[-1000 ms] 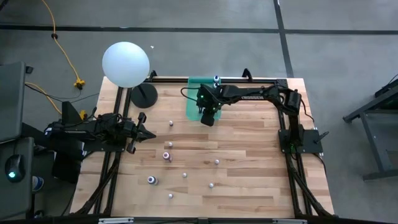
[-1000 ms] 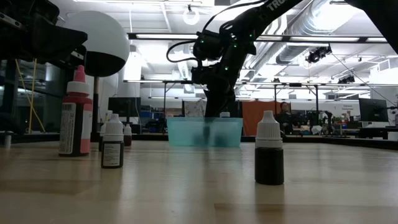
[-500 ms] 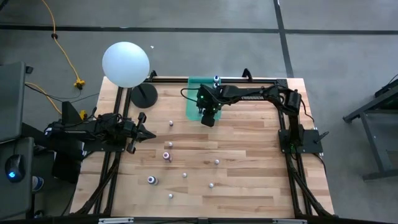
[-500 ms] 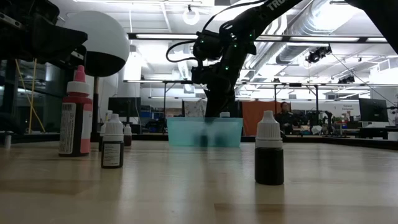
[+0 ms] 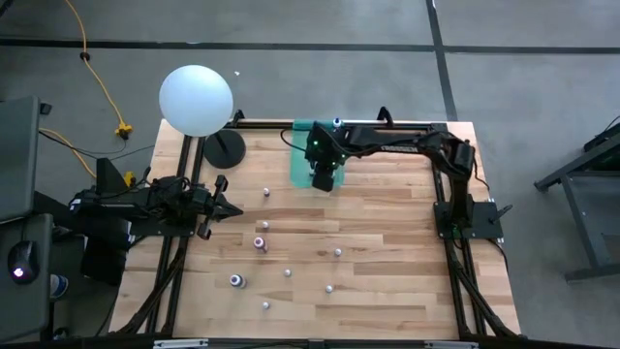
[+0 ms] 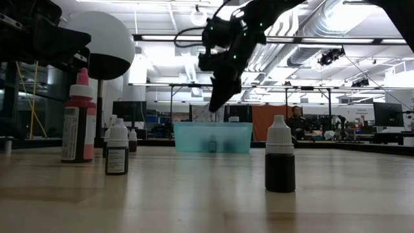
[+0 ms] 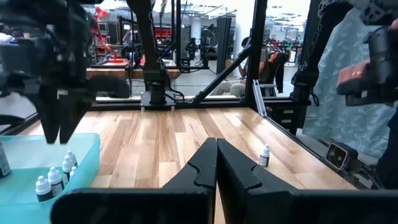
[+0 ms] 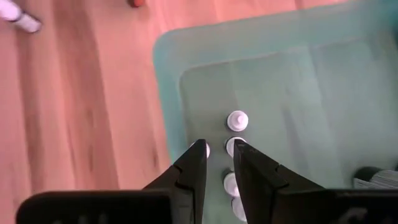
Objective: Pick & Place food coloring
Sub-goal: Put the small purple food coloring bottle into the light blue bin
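Near: food coloring bottles (image 5: 260, 242) scattered upright on the wooden table (image 5: 387, 252). Left gripper (image 5: 230, 207) at left edge, fingers pressed together. Far: right gripper (image 8: 216, 155) slightly parted, empty, above teal bin (image 8: 298, 74); more bottles (image 8: 237, 120) directly below.

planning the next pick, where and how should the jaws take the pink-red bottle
Grip the pink-red bottle across its wide labelled body, below the narrow pink nozzle cap, coming straight down from above. It stands upright on the table, so jaws lowered over the cap can close on its two flat sides; the tapered cap would likely slip.
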Robot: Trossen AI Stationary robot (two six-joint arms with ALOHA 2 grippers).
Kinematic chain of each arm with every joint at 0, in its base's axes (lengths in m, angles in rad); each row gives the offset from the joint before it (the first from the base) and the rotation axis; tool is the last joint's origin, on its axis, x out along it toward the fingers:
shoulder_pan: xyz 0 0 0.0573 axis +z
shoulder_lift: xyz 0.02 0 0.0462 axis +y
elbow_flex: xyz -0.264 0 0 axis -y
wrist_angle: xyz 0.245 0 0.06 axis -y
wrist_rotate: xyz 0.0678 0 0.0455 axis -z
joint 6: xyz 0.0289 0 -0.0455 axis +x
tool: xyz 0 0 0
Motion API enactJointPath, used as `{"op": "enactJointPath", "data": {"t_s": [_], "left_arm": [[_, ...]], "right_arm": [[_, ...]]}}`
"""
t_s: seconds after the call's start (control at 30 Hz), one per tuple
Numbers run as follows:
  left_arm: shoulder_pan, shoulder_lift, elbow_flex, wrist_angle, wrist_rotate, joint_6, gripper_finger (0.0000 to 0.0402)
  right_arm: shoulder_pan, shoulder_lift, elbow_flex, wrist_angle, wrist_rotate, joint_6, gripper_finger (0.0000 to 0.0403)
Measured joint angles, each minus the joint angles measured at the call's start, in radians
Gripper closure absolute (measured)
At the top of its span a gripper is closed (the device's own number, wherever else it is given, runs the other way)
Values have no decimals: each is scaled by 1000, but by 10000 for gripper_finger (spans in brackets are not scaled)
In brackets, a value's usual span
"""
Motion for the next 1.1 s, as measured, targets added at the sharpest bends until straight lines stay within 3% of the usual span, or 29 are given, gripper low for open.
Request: {"op": "enactJointPath", "data": {"t_s": [0.3,0.63,0.9,1.1], "left_arm": [[0,0,0,0,-6,0,401],[0,0,0,0,-7,0,401],[0,0,0,0,-7,0,401],[0,0,0,0,-7,0,401]], "right_arm": [[71,-105,18,-156,-55,-177,320],[190,-175,18,-329,-103,-347,222],[316,-175,18,-395,-87,-339,202],[422,-166,18,-399,-92,-222,201]]}}
